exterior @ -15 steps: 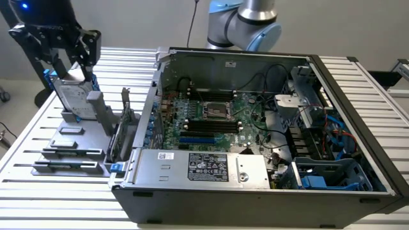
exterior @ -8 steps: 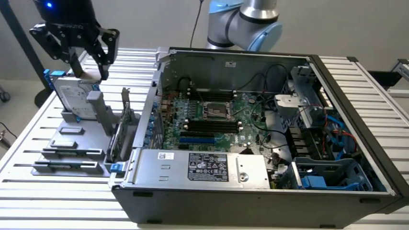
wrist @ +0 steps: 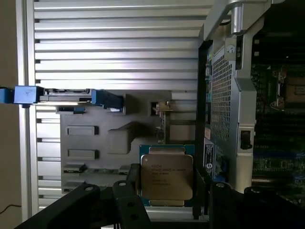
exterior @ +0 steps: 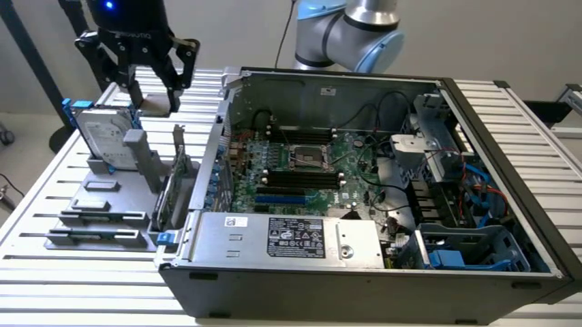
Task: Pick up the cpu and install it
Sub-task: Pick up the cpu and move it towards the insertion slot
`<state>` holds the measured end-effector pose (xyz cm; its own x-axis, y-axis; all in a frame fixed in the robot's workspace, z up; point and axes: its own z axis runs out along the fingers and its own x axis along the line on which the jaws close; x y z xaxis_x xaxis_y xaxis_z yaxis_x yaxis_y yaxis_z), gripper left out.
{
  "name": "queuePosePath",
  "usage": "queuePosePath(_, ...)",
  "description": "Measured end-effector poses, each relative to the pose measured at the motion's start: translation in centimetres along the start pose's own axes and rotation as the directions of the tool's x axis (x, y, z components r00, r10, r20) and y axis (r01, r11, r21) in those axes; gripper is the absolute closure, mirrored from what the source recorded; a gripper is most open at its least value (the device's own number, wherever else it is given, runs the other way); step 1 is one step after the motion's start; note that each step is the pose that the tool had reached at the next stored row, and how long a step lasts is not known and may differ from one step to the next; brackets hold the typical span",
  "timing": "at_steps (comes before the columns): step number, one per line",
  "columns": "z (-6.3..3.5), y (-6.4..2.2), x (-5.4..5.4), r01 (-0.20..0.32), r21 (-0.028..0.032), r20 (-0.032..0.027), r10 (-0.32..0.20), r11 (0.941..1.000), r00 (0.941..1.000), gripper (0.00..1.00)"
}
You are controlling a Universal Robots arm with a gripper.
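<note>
The cpu [wrist: 167,176] is a flat square chip with a dull silver top on a green board. My gripper [wrist: 167,195] is shut on it, one black finger [wrist: 134,188] against each side. In the exterior view the gripper [exterior: 155,95] hangs at the far left, above the grey parts holder [exterior: 95,211] and outside the open computer case [exterior: 495,170], with the cpu [exterior: 158,103] between its fingertips. The empty cpu socket [exterior: 309,158] lies on the green motherboard inside the case, well to the exterior view's right of the gripper. The socket [wrist: 294,90] also appears past the case wall.
A silver hard drive with blue rails [exterior: 105,133] stands upright in the holder just below the gripper. Upright cards [exterior: 173,184] stand between holder and case. The case's side wall [exterior: 218,157] rises between gripper and motherboard. A power supply [exterior: 291,238] and cables [exterior: 391,177] crowd the case.
</note>
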<state>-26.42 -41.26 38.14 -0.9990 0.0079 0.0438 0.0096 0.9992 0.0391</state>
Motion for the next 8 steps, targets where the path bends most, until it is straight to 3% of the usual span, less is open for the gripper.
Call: queuePosePath(8,-0.40,0.31,-3.6,0.000,-0.0021,-0.0001,0.000,1.0000,1.0000,0.45)
